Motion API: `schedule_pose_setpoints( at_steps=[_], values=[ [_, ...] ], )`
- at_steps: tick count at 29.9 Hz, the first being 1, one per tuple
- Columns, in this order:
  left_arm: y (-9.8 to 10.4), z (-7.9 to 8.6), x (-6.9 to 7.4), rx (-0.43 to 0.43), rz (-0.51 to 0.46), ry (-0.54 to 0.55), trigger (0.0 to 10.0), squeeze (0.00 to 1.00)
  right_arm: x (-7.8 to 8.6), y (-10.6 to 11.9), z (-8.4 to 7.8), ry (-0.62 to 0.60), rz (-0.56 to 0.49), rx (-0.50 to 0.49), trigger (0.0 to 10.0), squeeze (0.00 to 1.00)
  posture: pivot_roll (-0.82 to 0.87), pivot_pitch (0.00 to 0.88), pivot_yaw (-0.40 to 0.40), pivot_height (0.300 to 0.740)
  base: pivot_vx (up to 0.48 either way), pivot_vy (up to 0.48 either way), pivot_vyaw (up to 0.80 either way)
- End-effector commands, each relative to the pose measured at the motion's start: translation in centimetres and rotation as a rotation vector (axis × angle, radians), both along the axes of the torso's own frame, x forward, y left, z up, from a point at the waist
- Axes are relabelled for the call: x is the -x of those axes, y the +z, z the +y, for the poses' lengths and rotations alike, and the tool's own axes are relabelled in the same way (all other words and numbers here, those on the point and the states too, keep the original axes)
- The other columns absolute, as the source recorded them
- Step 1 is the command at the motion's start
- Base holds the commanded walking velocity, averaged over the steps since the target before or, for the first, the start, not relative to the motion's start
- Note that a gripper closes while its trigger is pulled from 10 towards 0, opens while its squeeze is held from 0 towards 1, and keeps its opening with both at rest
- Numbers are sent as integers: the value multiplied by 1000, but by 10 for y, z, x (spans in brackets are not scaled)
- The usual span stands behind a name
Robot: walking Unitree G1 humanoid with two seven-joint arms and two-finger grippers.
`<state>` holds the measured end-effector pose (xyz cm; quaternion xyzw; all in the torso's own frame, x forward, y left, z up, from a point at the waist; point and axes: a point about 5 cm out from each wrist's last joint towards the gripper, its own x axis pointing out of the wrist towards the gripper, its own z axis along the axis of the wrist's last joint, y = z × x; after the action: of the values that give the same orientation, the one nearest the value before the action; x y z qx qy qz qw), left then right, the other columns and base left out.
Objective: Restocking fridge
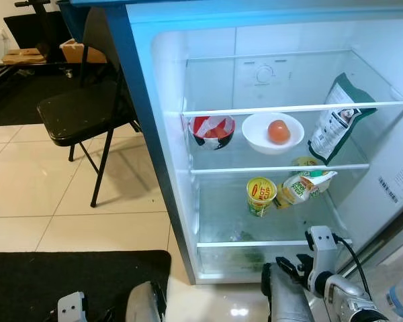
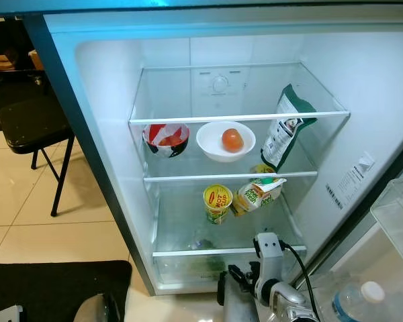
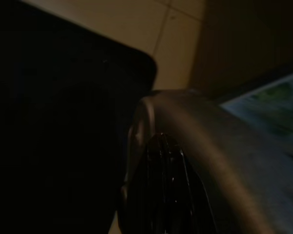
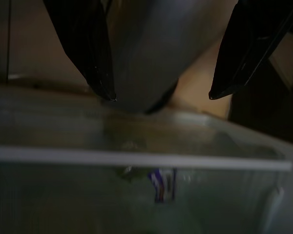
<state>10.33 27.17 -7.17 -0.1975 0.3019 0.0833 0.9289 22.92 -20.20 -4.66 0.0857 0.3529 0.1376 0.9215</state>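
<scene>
**Spotter:** What's the picture?

**Me:** I'm standing at the open fridge (image 2: 107, 201). On the middle shelf I see a patterned bowl (image 2: 166, 138), a white bowl (image 2: 215, 149) with a tomato (image 2: 232, 139) in it, and a pouch (image 2: 285, 131) leaning against the right wall. One shelf down there's a yellow cup (image 2: 217, 200) just beside a tipped carton (image 2: 257, 194).

**Spotter:** Grippers?

**Me:** Right gripper (image 4: 161, 95) has its fingers spread with nothing between them, low at the front of the fridge near the bottom drawer. The left arm hangs idle, and I can't tell whether its fingers are apart or together.

**Spotter:** So which step?

**Me:** Between items, I'd say. There's a bottle (image 2: 360, 303) in the door bin at lower right. My guess is the next move means fetching an item and picking a free spot, maybe the bare top shelf (image 2: 242, 115).
</scene>
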Motion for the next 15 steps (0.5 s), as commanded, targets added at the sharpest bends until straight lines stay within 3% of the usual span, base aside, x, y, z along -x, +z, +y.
schedule_pose_setpoints(
  at_steps=[1, 7, 15],
  values=[
    [-2, 5, 9, -13, 34, 23, 10000, 0, 7, -5, -1, -1, 36, 13, 10000, 0, -41, 0, -10, 560, 0, 0, 0],
    [-4, 1, 8, -2, 24, 21, 10000, 0, 10, -7, -2, -11, 43, 13, 10000, 0, -40, 0, -13, 585, 0, 0, 0],
    [-1, -3, -5, 0, -15, 2, 10000, 0, 11, -8, -1, -17, 43, 16, 10000, 0, -41, 0, -8, 610, 0, 0, 0]
  ],
)
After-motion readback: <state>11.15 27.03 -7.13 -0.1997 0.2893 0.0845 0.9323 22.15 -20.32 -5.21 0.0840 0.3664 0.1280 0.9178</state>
